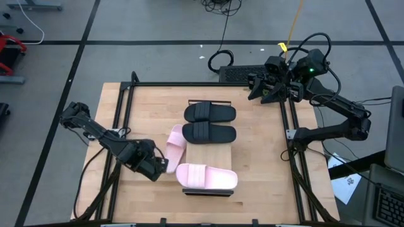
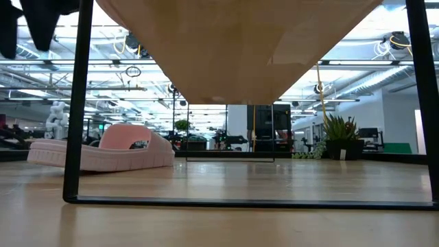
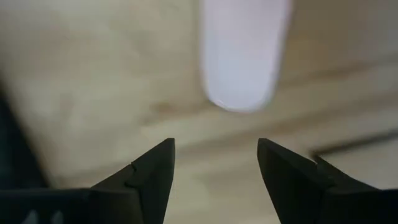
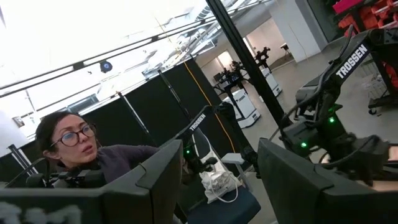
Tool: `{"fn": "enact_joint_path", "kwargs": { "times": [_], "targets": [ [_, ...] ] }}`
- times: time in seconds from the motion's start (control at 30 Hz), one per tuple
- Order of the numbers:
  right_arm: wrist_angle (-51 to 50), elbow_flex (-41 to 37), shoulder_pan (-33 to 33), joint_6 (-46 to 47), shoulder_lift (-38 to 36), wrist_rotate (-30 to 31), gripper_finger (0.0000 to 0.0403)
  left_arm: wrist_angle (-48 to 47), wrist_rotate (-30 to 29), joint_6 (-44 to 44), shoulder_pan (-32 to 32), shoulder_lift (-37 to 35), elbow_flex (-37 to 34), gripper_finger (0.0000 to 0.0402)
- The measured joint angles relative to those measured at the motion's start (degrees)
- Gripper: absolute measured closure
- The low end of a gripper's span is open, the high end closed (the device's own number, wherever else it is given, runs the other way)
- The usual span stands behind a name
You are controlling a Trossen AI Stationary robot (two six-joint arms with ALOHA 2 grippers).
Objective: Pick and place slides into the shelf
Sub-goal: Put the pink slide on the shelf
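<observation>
Black slides [image 1: 210, 113] [image 1: 209, 133] and one pink slide [image 1: 206, 176] lie on the shelf [image 1: 211, 153] at frame centre; the second pink slide [image 1: 175, 145] remains on the worktop [image 1: 265, 157] at its left edge. The left gripper [image 1: 168, 166], jaws open and empty, sits just beside it, while the right gripper [image 1: 254, 87], also open, waits at upper right.

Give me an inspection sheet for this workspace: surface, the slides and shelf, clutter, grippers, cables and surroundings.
Surface: light wooden tabletop inside a black metal frame.
Job's things: long light-wood shelf panel holds two black ribbed-strap slides side by side and one pale pink slide near its other end; second pale pink slide lies on the tabletop beside the shelf.
Clutter: nothing seen on the table.
Grippers: left gripper open, low by the loose pink slide, empty; right gripper open, raised at the table's far corner, empty.
Cables: black cables on the floor and a yellow cable hanging down to the right arm.
Surroundings: grey floor with dark lines; a seated person beyond the table.
</observation>
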Motion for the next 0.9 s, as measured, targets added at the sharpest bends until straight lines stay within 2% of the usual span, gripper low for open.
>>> {"fn": "enact_joint_path", "kwargs": {
  "times": [0.13, 0.3, 0.4, 0.53, 0.63, 0.73, 0.9],
  "targets": [
    [0.0, 0.0, 0.0, 0.0, 0.0, 0.3, 0.0206, -5.7, -4.0, 4.5, 2.4, 0.0, 0.0, 0.0174],
    [0.0, 0.0, 0.0, 1.1, 0.0, 0.4, 0.0206, -3.7, -7.2, 12.4, 5.6, -0.1, -2.6, 0.0174],
    [0.1, 0.0, 0.0, 1.1, 0.0, 0.4, 0.0206, 3.4, -6.0, 15.2, 7.6, -2.6, -10.1, 0.0174],
    [0.2, 0.0, -0.2, 0.6, 0.0, 0.4, 0.0206, 20.7, -4.4, 16.2, 10.6, -9.3, -24.3, 0.0174],
    [0.0, 0.0, -0.2, 0.7, 0.0, 1.2, 0.0206, 27.3, -5.1, 16.3, 12.2, -14.7, -31.6, 0.0174],
    [0.1, 0.0, -0.2, 1.1, 0.0, 3.2, 0.0206, 28.5, -7.8, 18.7, 13.0, -18.4, -35.0, 0.0174],
    [-1.3, 0.0, -0.2, -1.0, 0.0, 6.5, 0.0206, 28.4, -12.9, 25.8, 13.9, -20.6, -35.7, 0.0174]
  ]
}}
